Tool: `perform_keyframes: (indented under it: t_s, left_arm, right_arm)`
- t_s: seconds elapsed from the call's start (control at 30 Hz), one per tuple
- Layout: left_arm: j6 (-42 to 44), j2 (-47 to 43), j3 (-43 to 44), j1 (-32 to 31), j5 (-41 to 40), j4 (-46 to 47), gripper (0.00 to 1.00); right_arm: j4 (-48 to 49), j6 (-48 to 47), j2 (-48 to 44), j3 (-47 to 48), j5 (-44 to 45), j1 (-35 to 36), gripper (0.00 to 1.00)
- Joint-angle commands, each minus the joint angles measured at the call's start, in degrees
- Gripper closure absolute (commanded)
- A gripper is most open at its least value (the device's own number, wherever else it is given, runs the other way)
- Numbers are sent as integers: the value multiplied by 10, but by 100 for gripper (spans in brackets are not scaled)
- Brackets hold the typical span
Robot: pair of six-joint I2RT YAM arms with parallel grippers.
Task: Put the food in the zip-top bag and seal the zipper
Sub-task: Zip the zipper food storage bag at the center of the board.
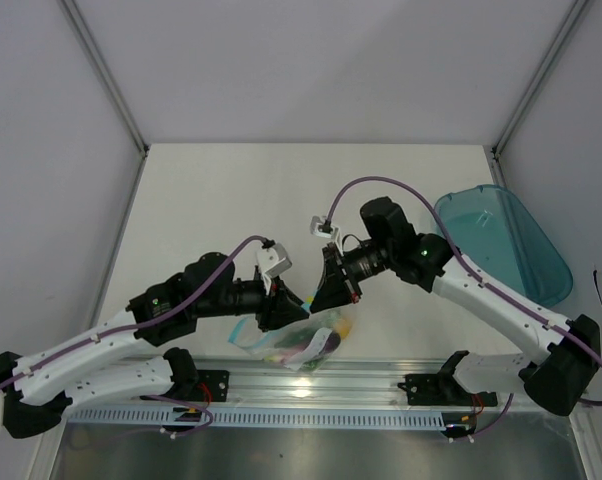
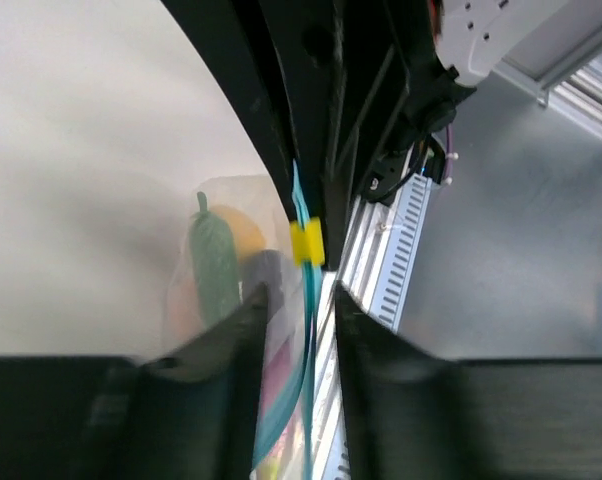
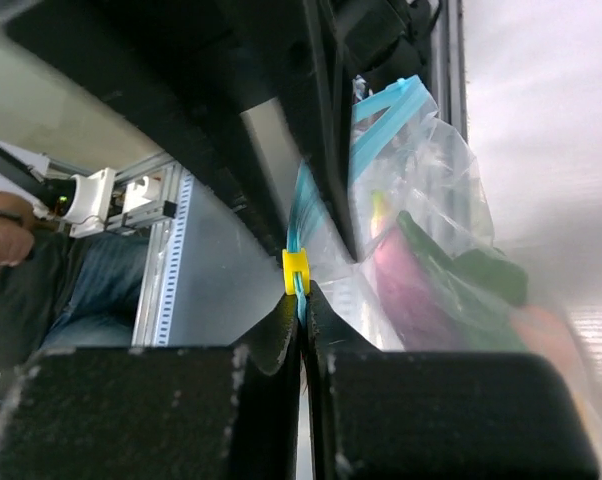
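The clear zip-top bag (image 1: 303, 345) hangs between both grippers at the table's near edge, with the food inside. In the left wrist view I see the green pepper (image 2: 213, 268) and the yellow pepper (image 2: 245, 232) through the plastic. In the right wrist view the purple eggplant (image 3: 406, 292) and green pepper (image 3: 466, 275) show. The teal zipper (image 3: 379, 112) carries a yellow slider (image 3: 296, 271). My right gripper (image 3: 303, 298) is shut on the zipper just below the slider. My left gripper (image 2: 301, 305) straddles the zipper (image 2: 307, 330) with its jaws apart, the slider (image 2: 306, 243) just beyond its tips.
A translucent teal oval tray (image 1: 503, 240) lies at the right side of the table. The aluminium rail (image 1: 311, 385) with the arm bases runs along the near edge, directly under the bag. White enclosure walls stand on the left, right and back.
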Motion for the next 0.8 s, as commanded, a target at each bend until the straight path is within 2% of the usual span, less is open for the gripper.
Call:
perform_keyframes:
  t_s: [0.0,0.07,0.17,0.27,0.37,0.4,0.47,0.77]
  left_arm:
    - [-5,3,40,-1,-32,18,60]
    - [-13,7,46,0,-46,19,53]
    - [-21,19,62,4,-41,30,54]
    - [-29,37,73,5,-18,38,63]
    - [-33,50,70,5,8,45,74]
    - [-35,51,67,5,11,48,81]
    - [-36,45,56,6,24,54,86]
    - [-48,14,17,28,78,71,95]
  right_arm:
    - [9,22,-11,15,82,29,100]
    - [23,33,-19,5,104,39,100]
    - [38,50,-33,-6,140,54,100]
    - [66,65,-55,-25,154,55,100]
    - [74,72,-69,-35,156,56,100]
    - [74,72,-72,-36,156,55,100]
    - [69,67,-77,-39,153,53,100]
    - [88,76,-80,-54,121,38,100]
